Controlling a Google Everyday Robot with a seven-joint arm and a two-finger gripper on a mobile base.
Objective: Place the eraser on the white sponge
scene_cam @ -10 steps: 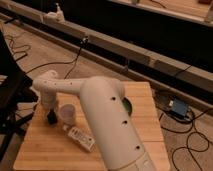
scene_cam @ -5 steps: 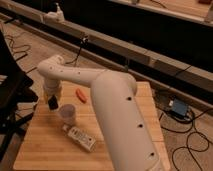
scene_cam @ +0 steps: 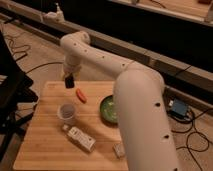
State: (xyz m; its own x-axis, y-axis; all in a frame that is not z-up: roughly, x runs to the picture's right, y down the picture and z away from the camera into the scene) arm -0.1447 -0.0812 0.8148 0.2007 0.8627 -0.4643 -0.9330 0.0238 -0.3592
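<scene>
Upper left, the pincer (scene_cam: 69, 78) grips the eraser (scene_cam: 69, 83) above the tabletop (scene_cam: 40, 145), clear for carrying to the lower-centre sponge (scene_cam: 119, 149).

Gripper (scene_cam: 69, 80) over far-left table (scene_cam: 45, 145); carrot (scene_cam: 81, 95), cup (scene_cam: 67, 113) beside

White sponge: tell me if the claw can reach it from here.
Probably yes, though tight. The claw, holding the eraser, hangs over the table at far left; the white sponge lies uncovered at the near edge, close beside the arm.
</scene>
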